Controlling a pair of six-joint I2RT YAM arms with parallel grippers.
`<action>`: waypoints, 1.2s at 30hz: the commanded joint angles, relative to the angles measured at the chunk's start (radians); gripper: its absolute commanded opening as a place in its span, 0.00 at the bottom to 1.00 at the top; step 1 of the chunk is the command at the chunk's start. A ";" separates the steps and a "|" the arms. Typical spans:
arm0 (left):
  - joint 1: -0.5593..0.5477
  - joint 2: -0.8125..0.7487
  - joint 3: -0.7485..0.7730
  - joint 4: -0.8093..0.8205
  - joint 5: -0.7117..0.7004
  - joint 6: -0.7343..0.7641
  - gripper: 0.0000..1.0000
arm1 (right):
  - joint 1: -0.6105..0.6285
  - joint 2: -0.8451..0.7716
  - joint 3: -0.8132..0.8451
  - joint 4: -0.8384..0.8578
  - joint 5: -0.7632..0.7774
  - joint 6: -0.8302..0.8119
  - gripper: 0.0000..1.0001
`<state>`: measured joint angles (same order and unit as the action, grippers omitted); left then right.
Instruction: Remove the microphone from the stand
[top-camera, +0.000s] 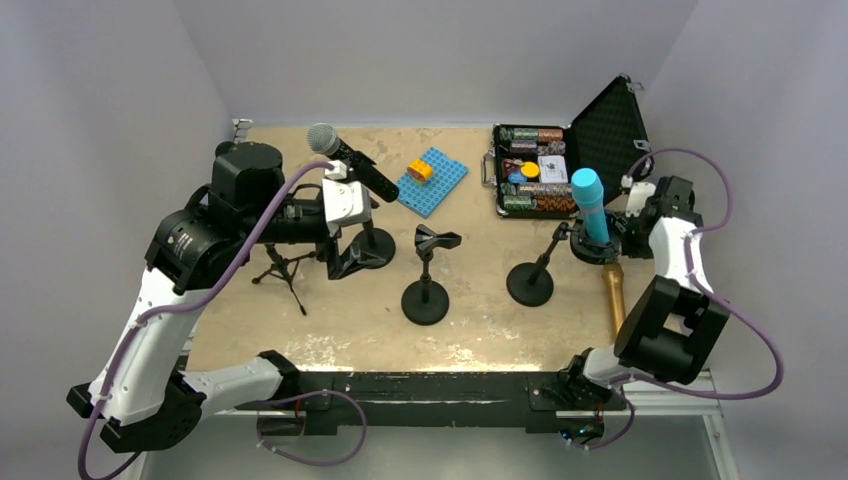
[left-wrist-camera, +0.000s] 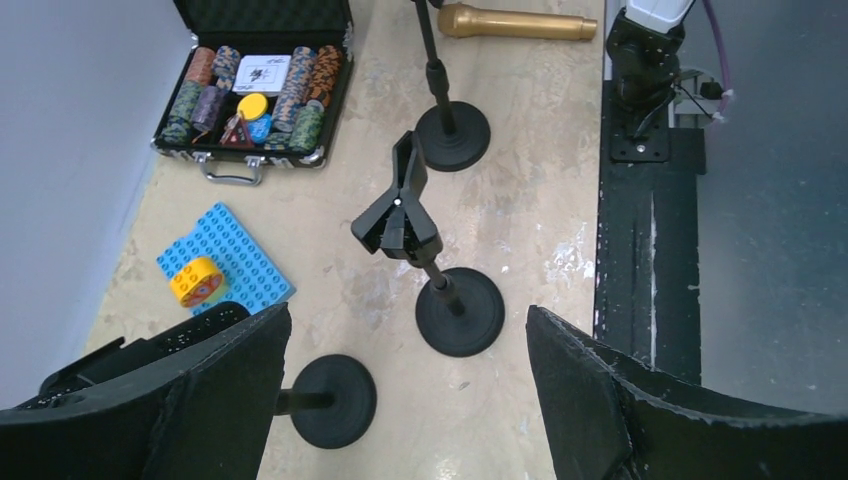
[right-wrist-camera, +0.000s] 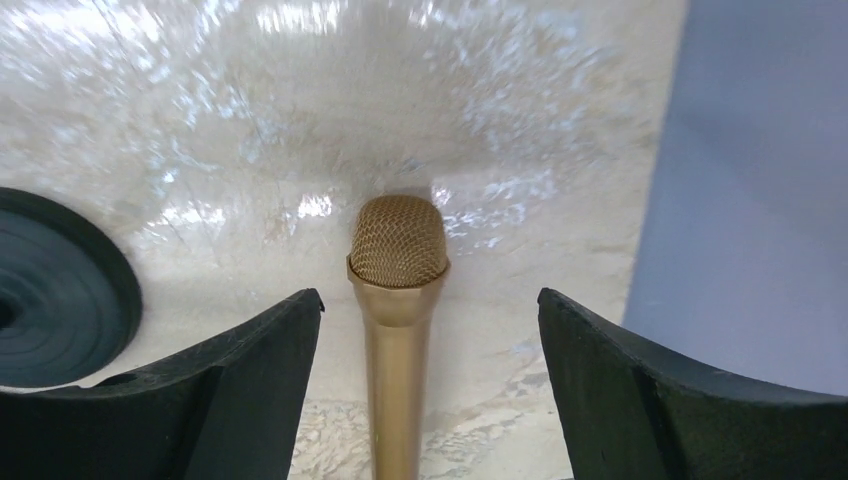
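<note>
Here, right pincer (right-wrist-camera: 428, 300) spread wide, gold microphone (right-wrist-camera: 398, 245) lying untouched between, left pincer (left-wrist-camera: 405, 315) agape, empty.

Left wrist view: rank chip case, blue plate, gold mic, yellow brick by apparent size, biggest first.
1. Chip case
2. Blue plate
3. Gold mic: longer than the plate but much thinner, and farther from the camera, so 2 versus 3 is unsure.
4. Yellow brick

No legible text; print on the white card (left-wrist-camera: 262, 72) too small.
</note>
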<state>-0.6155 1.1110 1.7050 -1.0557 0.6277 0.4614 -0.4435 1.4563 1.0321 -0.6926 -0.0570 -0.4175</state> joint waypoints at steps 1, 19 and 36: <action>0.004 -0.040 -0.047 0.085 0.075 -0.058 0.91 | 0.000 -0.076 0.137 -0.097 -0.029 0.050 0.83; -0.001 -0.081 -0.168 0.066 0.029 0.008 0.90 | 0.072 -0.121 1.196 -0.341 -0.520 0.108 0.99; -0.001 -0.197 -0.327 -0.038 -0.057 0.122 0.87 | 1.187 -0.090 1.129 -0.551 -0.462 -0.338 0.88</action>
<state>-0.6155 0.9527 1.4197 -1.0821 0.5945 0.5442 0.5678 1.2613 2.2406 -1.0760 -0.6621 -0.5987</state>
